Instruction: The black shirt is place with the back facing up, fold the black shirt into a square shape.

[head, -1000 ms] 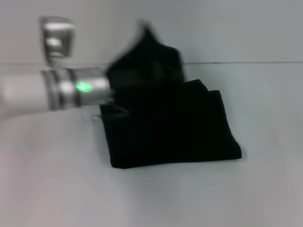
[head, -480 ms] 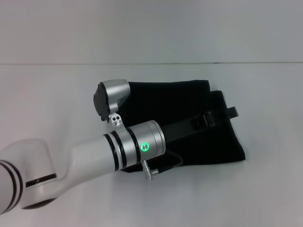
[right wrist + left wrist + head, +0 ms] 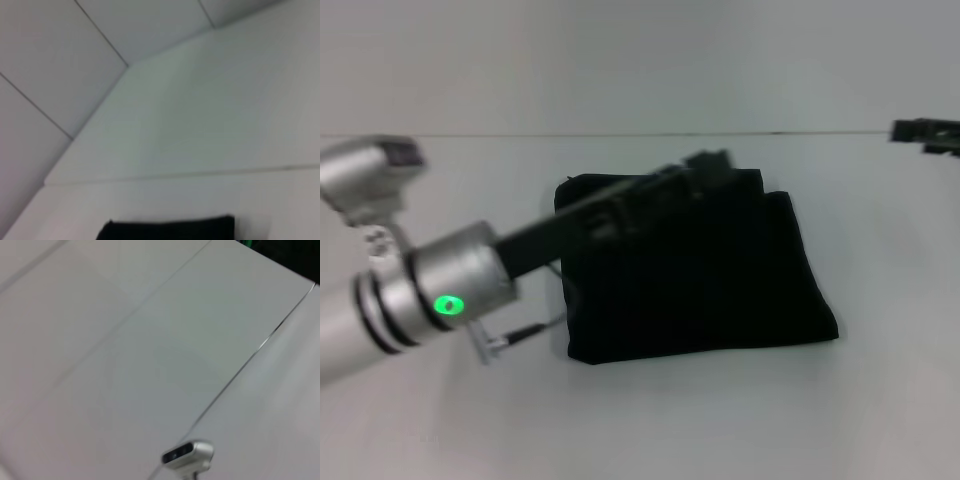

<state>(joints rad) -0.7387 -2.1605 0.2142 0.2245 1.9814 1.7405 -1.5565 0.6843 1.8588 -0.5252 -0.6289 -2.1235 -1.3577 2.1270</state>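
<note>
A white table (image 3: 650, 420) fills the head view, with a pale wall behind it. In the middle of the table lies the black shirt (image 3: 720, 290), folded into a thick, roughly square bundle with layered edges showing along its right side. The right wrist view catches only a strip of the same dark cloth (image 3: 170, 229) against the tabletop. The left arm (image 3: 410, 290), silver and white with a green light on its wrist ring, reaches in from the left side at an angle, and the left gripper (image 3: 705, 165) sits over the far edge of the shirt; it is blurred against the black cloth, so I cannot tell whether it is released or clenched. The right gripper (image 3: 925, 133) shows as a small dark shape at the far right edge, well apart from the shirt, its state unclear too.
</note>
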